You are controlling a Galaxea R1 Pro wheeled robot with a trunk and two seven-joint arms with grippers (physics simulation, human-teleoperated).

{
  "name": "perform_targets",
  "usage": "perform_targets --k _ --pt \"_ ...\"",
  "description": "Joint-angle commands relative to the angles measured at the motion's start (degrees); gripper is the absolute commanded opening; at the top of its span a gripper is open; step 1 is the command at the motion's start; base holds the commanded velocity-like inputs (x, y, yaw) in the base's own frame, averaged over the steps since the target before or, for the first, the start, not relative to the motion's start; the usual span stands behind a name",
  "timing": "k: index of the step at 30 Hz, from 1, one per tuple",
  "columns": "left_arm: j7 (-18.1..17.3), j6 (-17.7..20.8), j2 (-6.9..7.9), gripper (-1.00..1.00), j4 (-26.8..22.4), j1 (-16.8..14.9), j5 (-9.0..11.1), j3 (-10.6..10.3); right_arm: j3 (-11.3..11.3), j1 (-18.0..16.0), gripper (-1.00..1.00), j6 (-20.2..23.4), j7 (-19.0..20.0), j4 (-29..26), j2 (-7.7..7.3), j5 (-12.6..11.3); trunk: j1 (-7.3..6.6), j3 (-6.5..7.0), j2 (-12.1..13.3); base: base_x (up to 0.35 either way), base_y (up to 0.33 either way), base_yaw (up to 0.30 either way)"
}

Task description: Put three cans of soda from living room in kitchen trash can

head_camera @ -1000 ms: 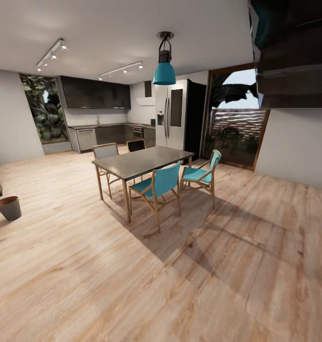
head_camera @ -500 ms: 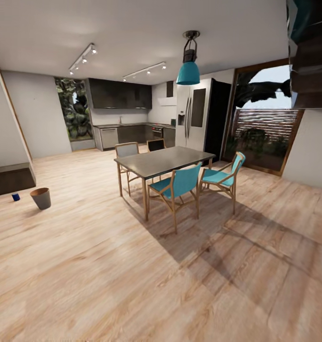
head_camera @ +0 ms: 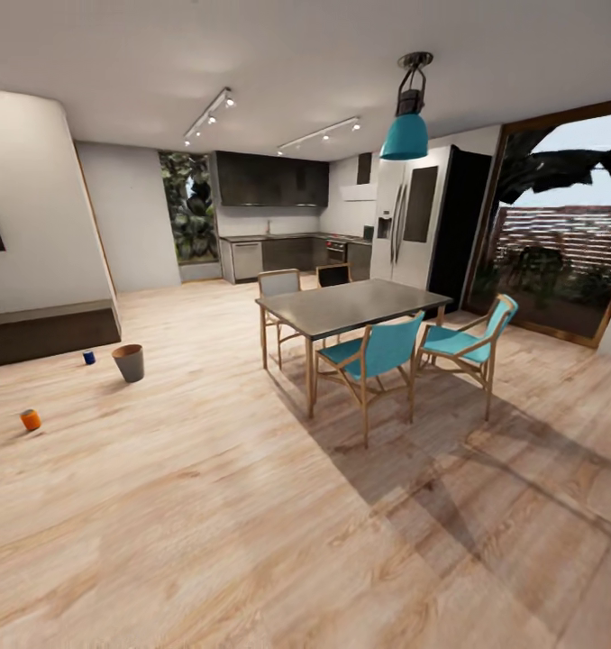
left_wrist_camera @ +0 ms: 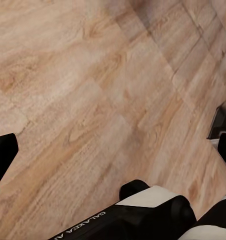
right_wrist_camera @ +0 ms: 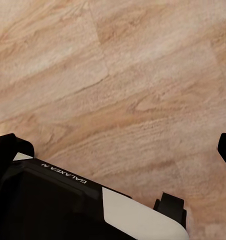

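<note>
You're looking across an open-plan room on a light wood floor [head_camera: 251,505], kitchen [head_camera: 278,216] sitting far back at about 12 o'clock with dark cabinets and the steel fridge [head_camera: 414,225] just right of it. A dining table [head_camera: 351,306] with teal chairs [head_camera: 378,351] is standing mid-room at roughly 1 o'clock, so it is blocking the straight line to the kitchen and you're likely needing to route around it. The tash can [head_camera: 129,362] is sitting on the floor at about 10 o'clock, upright, mouth open upward, near the low dark cabinet [head_camera: 44,332] and well short of the kitchen units. A dark blue can of soda [head_camera: 89,358] is standing just beside it on its left; an orange can [head_camera: 30,419] is standing further left and nearer to you, apart from both. I'm not seeing the third can in these views. Cans being loose on the floor means you're going to be reaching low. Both wrist cameras are pointing at bare floor, arms apparently tucked for driving, nothing carried that I can see. Left gripper [left_wrist_camera: 113,150] fingers are showing as dark tips at opposite edges, reading as spread wide; right gripper [right_wrist_camera: 118,150] is reading the same, spread and empty. I'm judging this as search and approach, nothing binned yet.
</note>
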Motion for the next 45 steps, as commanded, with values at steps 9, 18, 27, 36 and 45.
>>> perform_targets --k 9,18,27,36,45 --pt "0.0 0.0 0.00 1.00 0.0 0.0 0.0 0.0 0.0 0.0 1.00 0.0 0.0 0.0 0.06 0.0 0.00 0.00 0.0 0.000 0.000 0.280" --pt "0.0 0.0 0.00 1.00 0.0 0.0 0.0 0.0 0.0 0.0 1.00 0.0 -0.1 0.0 0.06 0.0 0.00 0.00 0.0 0.000 0.000 0.280" --pt "0.0 0.0 0.00 1.00 0.0 0.0 0.0 0.0 0.0 0.0 1.00 0.0 -0.1 0.0 0.06 0.1 0.00 0.00 0.0 0.000 0.000 0.280" --pt "0.0 0.0 0.00 1.00 0.0 0.0 0.0 0.0 0.0 0.0 1.00 0.0 -0.1 0.0 0.06 0.1 0.00 0.00 0.0 0.000 0.000 0.280" --pt "0.0 0.0 0.00 1.00 0.1 0.0 0.0 0.0 0.0 0.0 1.00 0.0 -0.1 0.0 0.06 0.0 0.00 0.00 0.0 0.000 0.000 0.280"
